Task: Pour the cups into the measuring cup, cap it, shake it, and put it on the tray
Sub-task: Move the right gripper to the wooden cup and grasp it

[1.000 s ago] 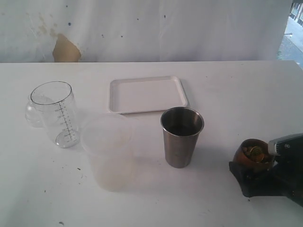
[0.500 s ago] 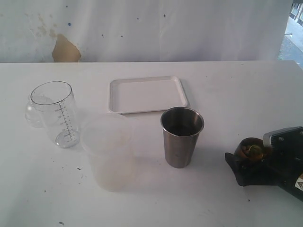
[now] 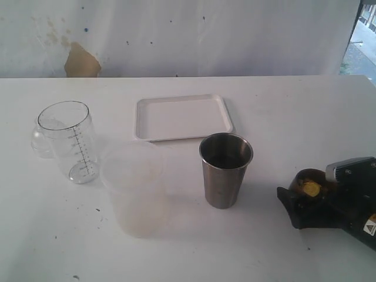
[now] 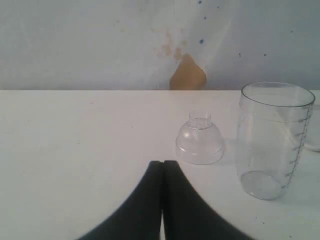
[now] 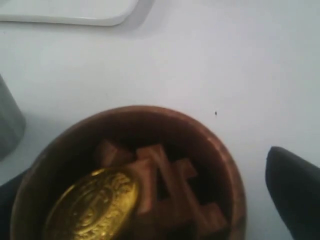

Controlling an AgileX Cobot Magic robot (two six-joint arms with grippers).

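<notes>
Left gripper (image 4: 162,165): jaws closed, holding nothing, raised well over the table (image 4: 75,150) | right gripper (image 3: 302,198): jaws spread wide either side of the wooden cup (image 3: 314,176), lower right of exterior view, gap visible beside one finger | steel tumbler (image 3: 225,173): centre, upright | measuring cup (image 3: 69,141): left | tray (image 3: 182,116): upper centre

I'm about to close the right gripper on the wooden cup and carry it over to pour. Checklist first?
1. Right gripper open astride the wooden cup: ok.
2. Wooden cup upright, filled: ok.
3. Measuring cup upright, uncapped: ok.
4. Left gripper shut, clear of the measuring cup: ok.
5. Straight carry path free: not ok; steel tumbler and frosted tub stand between.
6. Steel tumbler's contents: cannot tell.
</notes>
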